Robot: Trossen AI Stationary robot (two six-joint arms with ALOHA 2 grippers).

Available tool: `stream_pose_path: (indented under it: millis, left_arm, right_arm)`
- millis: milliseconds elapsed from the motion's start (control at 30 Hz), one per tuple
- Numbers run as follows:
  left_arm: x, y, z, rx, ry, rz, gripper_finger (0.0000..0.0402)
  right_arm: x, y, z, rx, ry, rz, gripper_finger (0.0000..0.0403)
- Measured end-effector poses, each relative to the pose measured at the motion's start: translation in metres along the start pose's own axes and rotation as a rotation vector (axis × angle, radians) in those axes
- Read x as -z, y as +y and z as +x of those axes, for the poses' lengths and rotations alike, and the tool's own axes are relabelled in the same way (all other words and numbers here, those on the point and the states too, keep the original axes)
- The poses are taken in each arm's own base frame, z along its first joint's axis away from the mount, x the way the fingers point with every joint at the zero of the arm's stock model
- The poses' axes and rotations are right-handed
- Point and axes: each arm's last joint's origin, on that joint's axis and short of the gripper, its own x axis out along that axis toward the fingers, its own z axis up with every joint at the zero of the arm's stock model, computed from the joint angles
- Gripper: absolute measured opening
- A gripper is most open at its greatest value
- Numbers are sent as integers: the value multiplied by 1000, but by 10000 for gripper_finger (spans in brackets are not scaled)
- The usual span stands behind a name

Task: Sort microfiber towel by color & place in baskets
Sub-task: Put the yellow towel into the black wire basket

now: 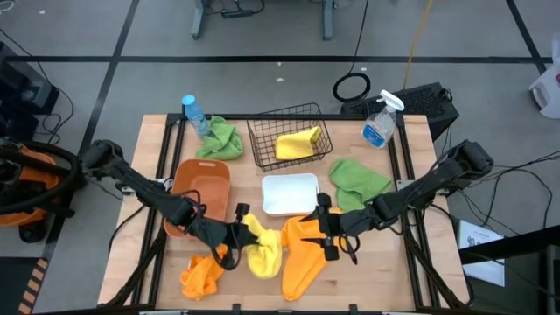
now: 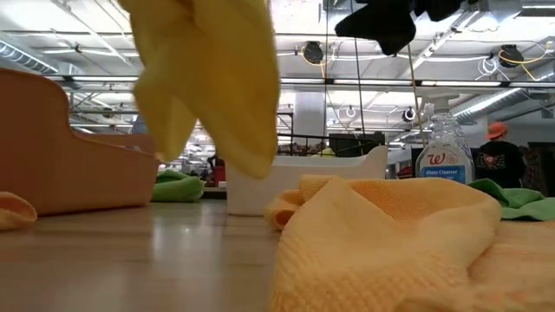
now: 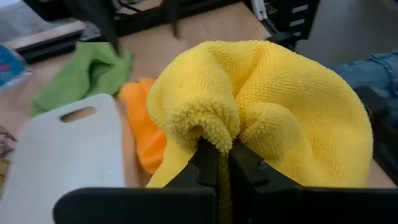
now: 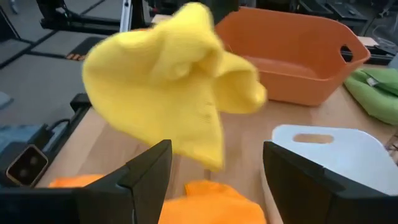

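Observation:
My left gripper (image 1: 238, 233) is shut on a yellow towel (image 1: 262, 251), which hangs above the table's near middle (image 2: 208, 78). My right gripper (image 4: 214, 180) is open and hovers (image 1: 329, 234) over a large orange towel (image 1: 302, 255) that lies flat on the table. A second orange towel (image 1: 201, 276) lies near the front edge. Green towels lie at the far left (image 1: 219, 140) and at the right (image 1: 359, 179). The black wire basket (image 1: 262, 153) holds a yellow towel (image 1: 297, 144). The white bin (image 1: 290, 194) and the orange tub (image 1: 201, 185) stand mid-table. My left gripper pinches a bunched fold of the yellow towel (image 3: 214, 127) between its two fingers (image 3: 205, 163). The fingers come in roughly level from the table's left. The cloth bulges out past the fingers and hangs below them, slack and lifted clear of the table (image 2: 247, 165).
A spray bottle (image 1: 381, 122) stands at the far right and a blue-capped bottle (image 1: 192, 114) at the far left. Bare wood shows along the near right corner (image 1: 385, 280). People and shelving show in the room behind the table.

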Motion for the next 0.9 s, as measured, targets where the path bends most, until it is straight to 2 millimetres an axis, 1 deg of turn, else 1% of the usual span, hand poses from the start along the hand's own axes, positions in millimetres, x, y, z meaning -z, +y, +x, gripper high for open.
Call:
stream_pose_path:
  millis: [133, 333, 600, 700, 900]
  left_arm:
    - [-1, 6, 1, -20, 0, 12, 10]
    - [-1, 15, 3, -49, 0, 4, 10]
    - [-12, 23, 2, -88, -108, 64, 10]
    - [-19, 30, -1, -133, -166, 79, 10]
    - [-28, 47, -11, -219, -220, 92, 10]
  right_arm:
    - [9, 4, 13, -1, 12, -11, 242]
    - [15, 6, 23, -1, 9, -11, 242]
    - [12, 7, 23, -2, -19, -1, 242]
    - [11, 7, 23, -3, -29, 2, 242]
    - [11, 6, 23, 20, -28, -4, 242]
